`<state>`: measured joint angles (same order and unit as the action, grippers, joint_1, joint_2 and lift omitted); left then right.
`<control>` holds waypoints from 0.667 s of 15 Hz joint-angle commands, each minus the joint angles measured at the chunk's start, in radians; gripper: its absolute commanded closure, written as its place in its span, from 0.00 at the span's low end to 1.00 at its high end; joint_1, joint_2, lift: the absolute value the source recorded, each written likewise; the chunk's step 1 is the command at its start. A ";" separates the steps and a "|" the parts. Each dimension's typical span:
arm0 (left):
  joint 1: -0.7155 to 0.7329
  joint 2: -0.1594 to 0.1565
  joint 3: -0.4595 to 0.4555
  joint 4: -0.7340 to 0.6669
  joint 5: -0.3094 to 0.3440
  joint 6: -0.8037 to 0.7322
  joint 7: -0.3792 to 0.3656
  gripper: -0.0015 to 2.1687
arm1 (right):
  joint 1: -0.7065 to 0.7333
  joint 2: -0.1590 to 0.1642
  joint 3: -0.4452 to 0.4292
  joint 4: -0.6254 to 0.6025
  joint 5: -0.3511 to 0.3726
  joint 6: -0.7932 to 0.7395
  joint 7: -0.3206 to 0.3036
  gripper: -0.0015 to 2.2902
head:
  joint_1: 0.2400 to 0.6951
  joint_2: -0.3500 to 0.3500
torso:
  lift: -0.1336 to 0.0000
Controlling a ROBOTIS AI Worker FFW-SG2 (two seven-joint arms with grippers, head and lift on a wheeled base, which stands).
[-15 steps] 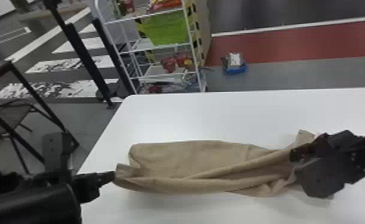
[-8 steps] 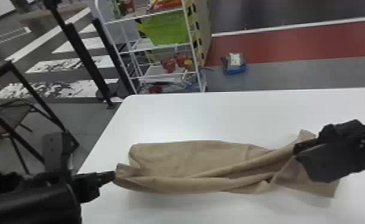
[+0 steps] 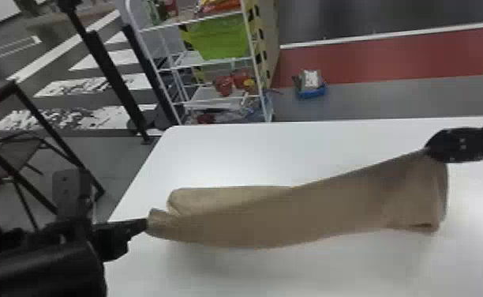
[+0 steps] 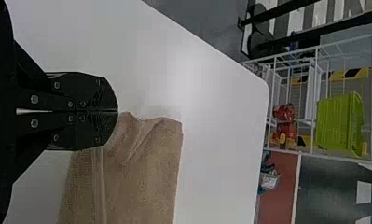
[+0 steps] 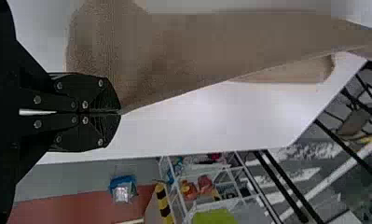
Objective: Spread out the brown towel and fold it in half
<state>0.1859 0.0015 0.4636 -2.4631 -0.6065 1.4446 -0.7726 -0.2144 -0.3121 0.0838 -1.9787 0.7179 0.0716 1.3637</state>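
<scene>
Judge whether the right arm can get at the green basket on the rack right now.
Probably not: the basket is beyond the far edge of the table, apparently well out of reach, and the right gripper is shut on the towel.

A white wire rack (image 3: 256, 67) with a green basket (image 3: 223, 37) stands on grey floor (image 3: 371, 100) beyond the white table (image 3: 292, 152).

black cylindrical arm casing (image 3: 43, 272), flat-fingered black claw (image 3: 144, 226), silvery screws (image 4: 34, 99)
</scene>
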 commanded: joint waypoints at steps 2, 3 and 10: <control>-0.128 -0.004 0.007 0.041 0.001 0.015 -0.037 0.99 | -0.003 -0.001 -0.105 -0.045 -0.075 0.029 0.003 0.75 | 1.00 1.00 | 0.00; -0.164 -0.004 -0.002 0.059 0.001 0.037 -0.051 0.99 | 0.016 -0.002 -0.104 -0.060 -0.066 0.020 0.003 0.75 | 1.00 0.99 | 0.00; -0.479 -0.004 -0.178 0.303 0.008 0.034 0.027 0.99 | -0.043 -0.004 -0.128 0.060 0.058 -0.118 0.003 0.75 | 0.94 0.84 | 0.00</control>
<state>-0.2069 0.0016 0.3254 -2.2397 -0.6024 1.4824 -0.7589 -0.2296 -0.3156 -0.0429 -1.9700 0.7407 -0.0109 1.3637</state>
